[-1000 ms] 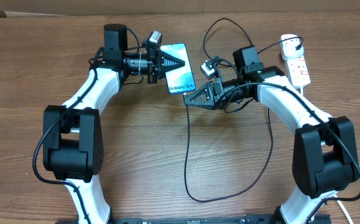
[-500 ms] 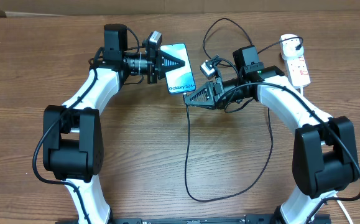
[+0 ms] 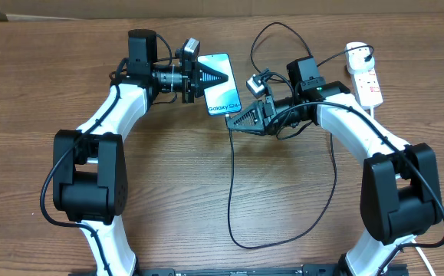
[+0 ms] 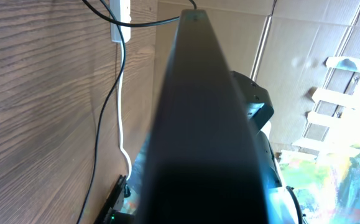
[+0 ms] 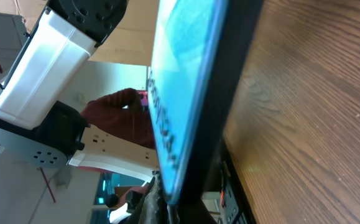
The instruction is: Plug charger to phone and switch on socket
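Observation:
The phone with its lit blue-cyan screen is held off the table at the back centre. My left gripper is shut on its far upper part; the left wrist view shows only the phone's dark edge, which hides the fingers. My right gripper sits at the phone's lower end, shut on the charger's connector tip, which is pressed against the phone's bottom edge. The charger's thin black cable drops from there, loops forward and runs to the adapter on the white socket at the back right.
The cable's slack loop lies on the wooden table near the front centre. The socket's thick white cord passes beside my right arm. A cardboard wall runs along the table's back edge.

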Motion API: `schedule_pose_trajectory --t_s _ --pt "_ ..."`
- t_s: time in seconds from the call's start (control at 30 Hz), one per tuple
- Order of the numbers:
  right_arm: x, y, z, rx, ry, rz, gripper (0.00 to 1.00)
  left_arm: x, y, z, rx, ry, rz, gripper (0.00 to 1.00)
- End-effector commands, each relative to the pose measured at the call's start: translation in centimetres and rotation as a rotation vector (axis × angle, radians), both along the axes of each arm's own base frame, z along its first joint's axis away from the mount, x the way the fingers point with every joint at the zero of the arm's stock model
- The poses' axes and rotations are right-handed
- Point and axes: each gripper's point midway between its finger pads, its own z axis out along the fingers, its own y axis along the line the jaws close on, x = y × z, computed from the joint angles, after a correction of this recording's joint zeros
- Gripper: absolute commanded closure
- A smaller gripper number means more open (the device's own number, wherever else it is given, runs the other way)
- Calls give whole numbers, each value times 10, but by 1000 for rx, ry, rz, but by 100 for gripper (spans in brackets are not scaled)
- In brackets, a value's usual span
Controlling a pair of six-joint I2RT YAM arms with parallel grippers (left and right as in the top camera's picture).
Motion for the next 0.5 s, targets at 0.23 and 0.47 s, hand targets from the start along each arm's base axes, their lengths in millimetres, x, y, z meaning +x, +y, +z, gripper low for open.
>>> schedule_pose_trajectory --t_s 0.23,0.47 --pt "-3 2 20 44 -35 19 96 2 0 8 -2 -22 1 96" --pt "-2 2 18 33 -39 12 96 -3 -1 12 -24 -19 -26 96"
